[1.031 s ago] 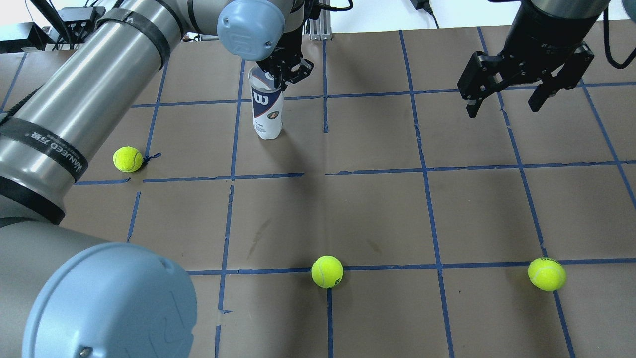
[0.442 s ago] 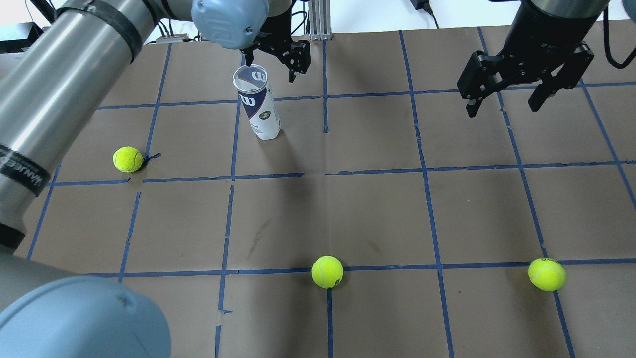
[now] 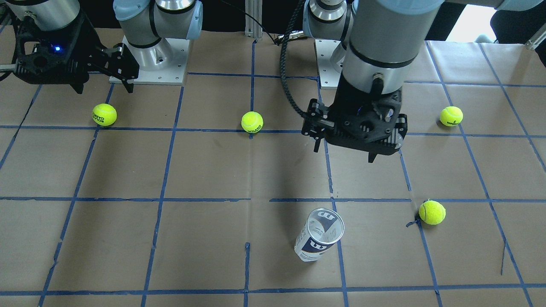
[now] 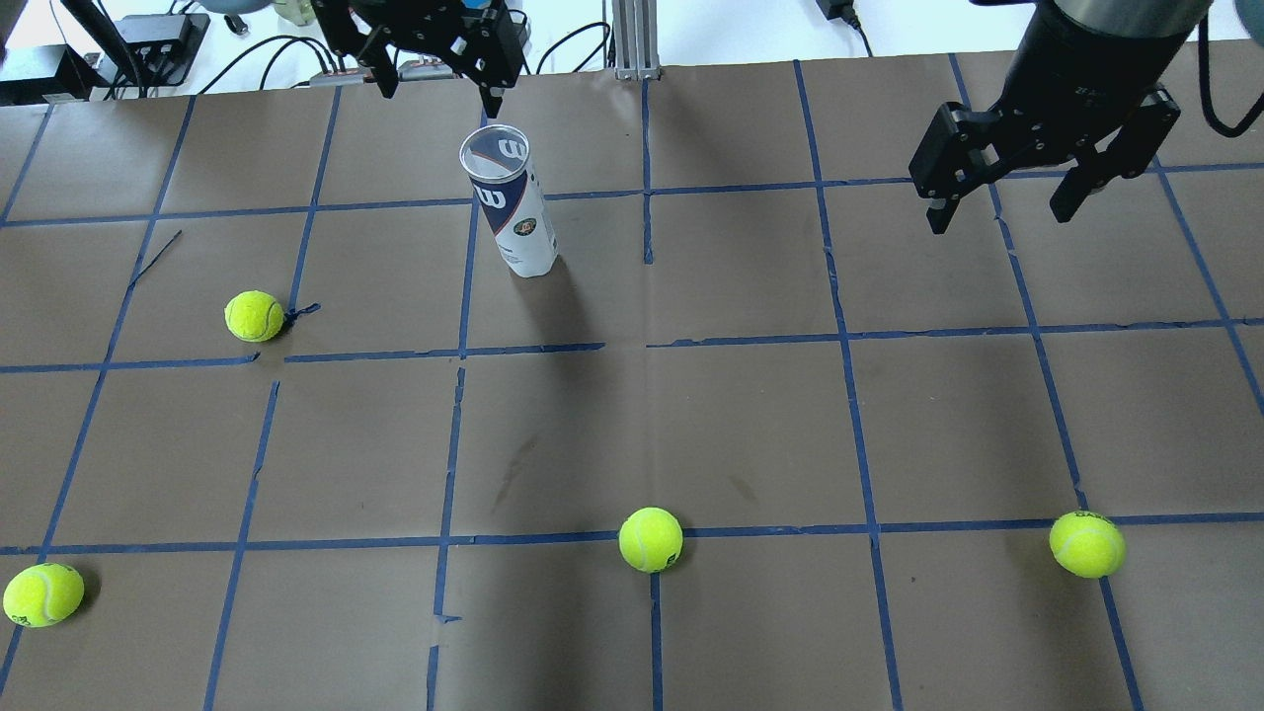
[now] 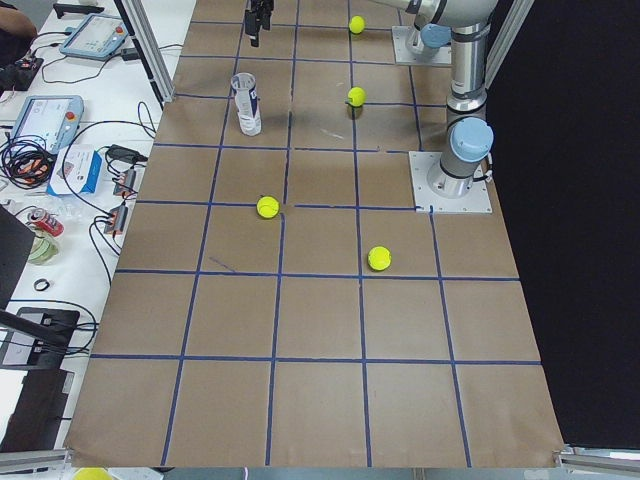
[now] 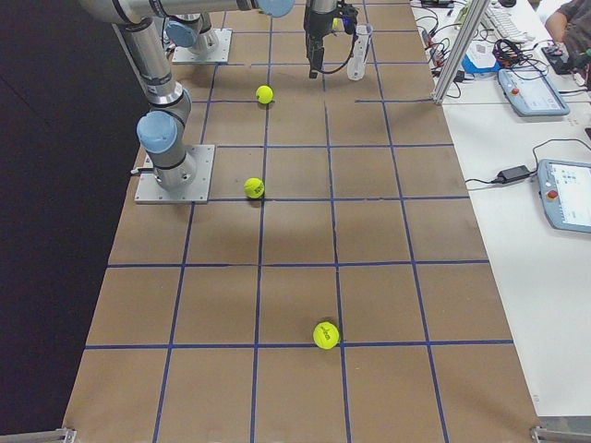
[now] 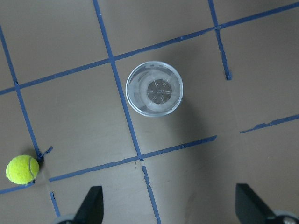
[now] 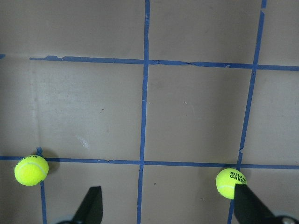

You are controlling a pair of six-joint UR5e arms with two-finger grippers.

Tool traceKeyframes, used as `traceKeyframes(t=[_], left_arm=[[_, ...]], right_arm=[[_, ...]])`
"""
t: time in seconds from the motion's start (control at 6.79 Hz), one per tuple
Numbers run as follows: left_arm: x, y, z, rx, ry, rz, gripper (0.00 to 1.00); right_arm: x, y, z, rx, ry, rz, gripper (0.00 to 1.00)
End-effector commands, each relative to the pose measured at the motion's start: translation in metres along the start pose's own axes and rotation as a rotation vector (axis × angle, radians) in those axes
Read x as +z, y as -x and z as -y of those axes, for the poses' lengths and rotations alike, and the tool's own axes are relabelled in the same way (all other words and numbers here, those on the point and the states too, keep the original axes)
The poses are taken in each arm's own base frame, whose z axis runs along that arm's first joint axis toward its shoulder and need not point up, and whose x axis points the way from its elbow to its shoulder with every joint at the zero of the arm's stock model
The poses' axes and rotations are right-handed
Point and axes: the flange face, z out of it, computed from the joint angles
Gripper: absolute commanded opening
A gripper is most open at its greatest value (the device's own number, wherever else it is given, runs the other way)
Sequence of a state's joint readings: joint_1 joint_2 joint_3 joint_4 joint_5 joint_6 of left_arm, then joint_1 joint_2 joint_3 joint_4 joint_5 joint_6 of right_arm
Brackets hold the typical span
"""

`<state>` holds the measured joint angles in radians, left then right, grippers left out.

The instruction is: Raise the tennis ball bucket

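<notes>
The slim clear-plastic cylindrical tennis ball bucket (image 4: pixel 509 202) with its white and navy label was seen standing upright on the brown paper-covered table (image 4: pixel 741 415) with blue tape grid lines, held by neither gripper. The left gripper (image 4: pixel 435 94) was raised above the table with its fingers (image 7: pixel 93 203) spread wide and nothing between them. In the left wrist view the bucket (image 7: pixel 154 88) was found below and ahead of the fingertips, apart from both, and its bottom was seen through the open silvery-rimmed mouth. In the front-facing view the bucket (image 3: pixel 320 234) was placed beyond the left gripper (image 3: pixel 344 154), on the side away from the robot's base. One yellow-green tennis ball (image 7: pixel 22 169) was seen off to that gripper's left, on a tape line. The right gripper (image 4: pixel 998 221) was held well apart from the bucket, likewise spread and empty, above the table. In the right wrist view two further yellow-green tennis balls (image 8: pixel 31 170) (image 8: pixel 230 183) were seen below it, one toward each finger. A fourth ball (image 4: pixel 42 594) was seen near the robot's left side, well behind the left gripper.
</notes>
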<state>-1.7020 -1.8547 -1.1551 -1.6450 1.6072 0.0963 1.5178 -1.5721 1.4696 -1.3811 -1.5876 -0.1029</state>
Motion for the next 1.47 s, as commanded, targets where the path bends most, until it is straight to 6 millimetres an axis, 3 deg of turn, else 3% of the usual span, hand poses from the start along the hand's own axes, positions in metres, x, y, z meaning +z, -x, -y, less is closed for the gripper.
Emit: traceKeyframes(t=[0.0, 0.15, 0.29, 0.59, 1.33], left_arm=[[0.005, 0.024, -0.061, -0.063, 0.055, -0.024, 1.0], [0.02, 0.04, -0.106, -0.108, 0.092, -0.032, 1.0], [0.023, 0.053, -0.124, -0.147, 0.078, -0.035, 1.0], [0.021, 0.059, -0.115, -0.284, 0.063, -0.026, 1.0], [0.014, 0.058, -0.116, -0.278, 0.019, -0.022, 1.0]], right_arm=[[0.001, -0.001, 0.001, 0.008, 0.0, -0.001, 1.0], [-0.003, 0.001, 0.002, -0.002, -0.009, 0.011, 1.0], [-0.002, 0.002, 0.002, -0.004, -0.007, 0.013, 1.0], [0.0, 0.0, 0.002, -0.001, 0.0, 0.003, 1.0], [0.0, 0.0, 0.002, 0.01, 0.002, 0.002, 1.0]])
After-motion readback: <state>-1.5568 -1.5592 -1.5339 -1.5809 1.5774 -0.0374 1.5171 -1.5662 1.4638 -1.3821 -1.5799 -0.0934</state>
